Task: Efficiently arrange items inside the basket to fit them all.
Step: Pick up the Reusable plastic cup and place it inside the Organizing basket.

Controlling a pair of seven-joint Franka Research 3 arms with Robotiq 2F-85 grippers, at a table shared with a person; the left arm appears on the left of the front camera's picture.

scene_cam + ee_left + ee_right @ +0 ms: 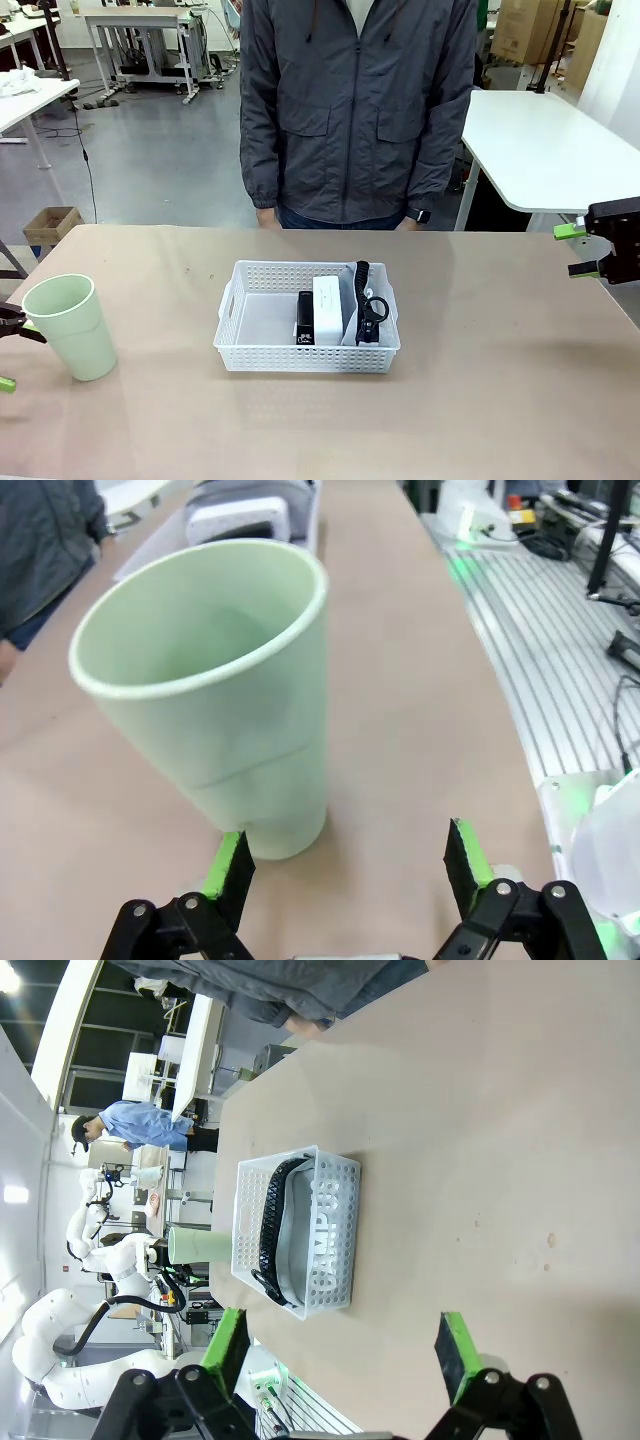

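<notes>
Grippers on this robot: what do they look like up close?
The left gripper and right gripper match: black jointed bars with round pivot pins, ending in two flat fingers faced with bright green pads.

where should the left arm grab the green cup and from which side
Grip the cup across its lower side wall, coming in level from the side with the left pincer, which is open by its base. It stands upright, mouth up, and tapers downward, so the narrower lower part fits between the fingers. It sits off toward one finger, so centre first.
</notes>
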